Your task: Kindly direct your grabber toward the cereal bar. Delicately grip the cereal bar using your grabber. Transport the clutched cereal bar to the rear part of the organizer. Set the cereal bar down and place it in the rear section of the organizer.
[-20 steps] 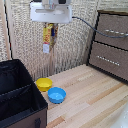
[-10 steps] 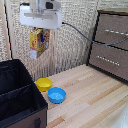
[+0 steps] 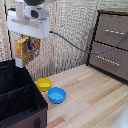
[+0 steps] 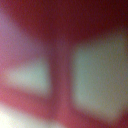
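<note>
My grabber (image 3: 26, 42) hangs high at the exterior view's left, above the back part of the black organizer (image 3: 20, 100). It is shut on the cereal bar (image 3: 27, 49), an orange-yellow packet with red and white print that hangs below the white wrist. The fingers are hidden behind the packet. The organizer's divider (image 3: 17, 91) splits it into a rear and a front section. The wrist view shows only a close red and whitish blur (image 4: 64, 64), which I take to be the packet's face.
A yellow bowl (image 3: 44, 83) and a blue bowl (image 3: 56, 94) sit on the wooden table (image 3: 90, 100) just beside the organizer. A brown drawer cabinet (image 3: 112, 42) stands at the exterior view's right. A black cable (image 3: 75, 47) trails from the arm.
The grabber has carried the cereal bar steadily toward the exterior view's left, from above the bowls to above the organizer's rear part.
</note>
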Tool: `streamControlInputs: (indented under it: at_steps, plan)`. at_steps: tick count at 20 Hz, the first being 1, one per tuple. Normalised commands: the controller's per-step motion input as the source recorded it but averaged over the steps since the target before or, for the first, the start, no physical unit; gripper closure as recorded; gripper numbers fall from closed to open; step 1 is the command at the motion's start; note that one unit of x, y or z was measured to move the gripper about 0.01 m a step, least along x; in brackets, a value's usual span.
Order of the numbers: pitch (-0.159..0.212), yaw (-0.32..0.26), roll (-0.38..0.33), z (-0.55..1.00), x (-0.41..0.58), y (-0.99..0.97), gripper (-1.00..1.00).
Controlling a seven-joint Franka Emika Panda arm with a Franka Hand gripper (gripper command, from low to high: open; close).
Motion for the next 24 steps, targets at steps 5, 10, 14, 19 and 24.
streamControlInputs:
  at_steps: [5,10,14,19,24]
  plan:
    - [0.003,-0.16,0.0,0.12,0.0,0.69,1.0]
    - [0.012,-0.138,0.016,0.27,0.037,0.66,1.0]
    - [0.039,-0.119,0.035,0.35,0.268,0.65,1.0]
    - [0.069,-0.129,0.038,0.2,0.542,0.43,1.0]
    - [0.09,-0.128,0.067,-0.05,0.763,0.19,1.0]
